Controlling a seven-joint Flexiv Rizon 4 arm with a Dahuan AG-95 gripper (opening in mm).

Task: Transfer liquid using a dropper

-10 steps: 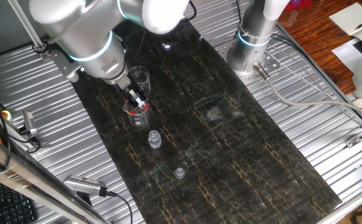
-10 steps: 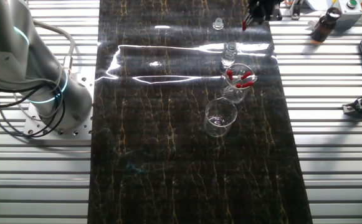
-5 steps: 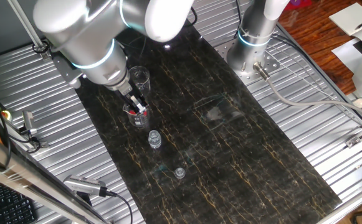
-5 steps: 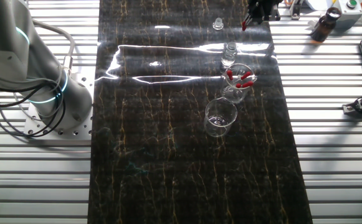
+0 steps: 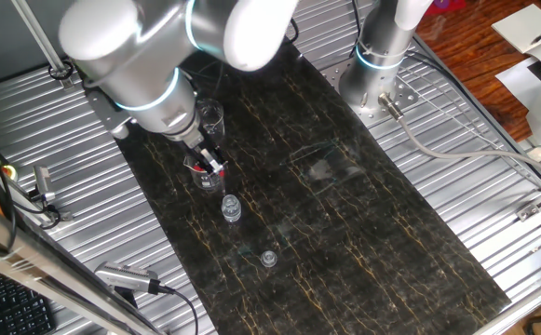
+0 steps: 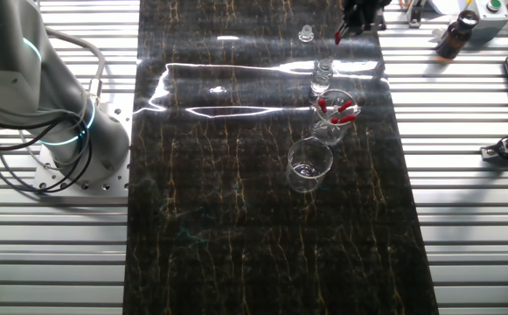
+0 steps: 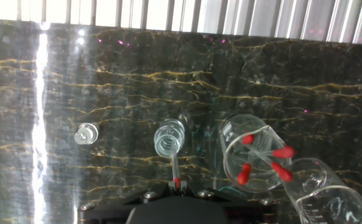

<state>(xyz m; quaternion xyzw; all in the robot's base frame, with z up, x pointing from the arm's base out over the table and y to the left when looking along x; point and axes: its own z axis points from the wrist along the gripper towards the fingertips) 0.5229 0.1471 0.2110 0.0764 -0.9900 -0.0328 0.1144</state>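
My gripper (image 7: 177,185) is shut on the dropper (image 7: 175,169), a slim clear pipette held by its red top. Its tip points down just above the small clear vial (image 7: 169,137). In one fixed view the gripper (image 5: 212,164) hangs over a beaker (image 5: 205,177) that holds spare red-topped droppers, and the vial (image 5: 230,209) stands just in front of it. In the other fixed view the gripper (image 6: 357,14) is at the top edge with the red top (image 6: 339,37) showing. The beaker with droppers (image 7: 253,159) is to the right of the vial.
A second glass beaker (image 6: 309,164) with a little liquid stands beyond the dropper beaker and also shows in one fixed view (image 5: 210,115). A tiny clear cap (image 7: 86,134) lies left of the vial. A second arm's base (image 5: 379,56) and cables stand at the mat's far side.
The arm has shifted a little, carrying the held dropper from over the dropper beaker toward the vial. The glassware has not moved.
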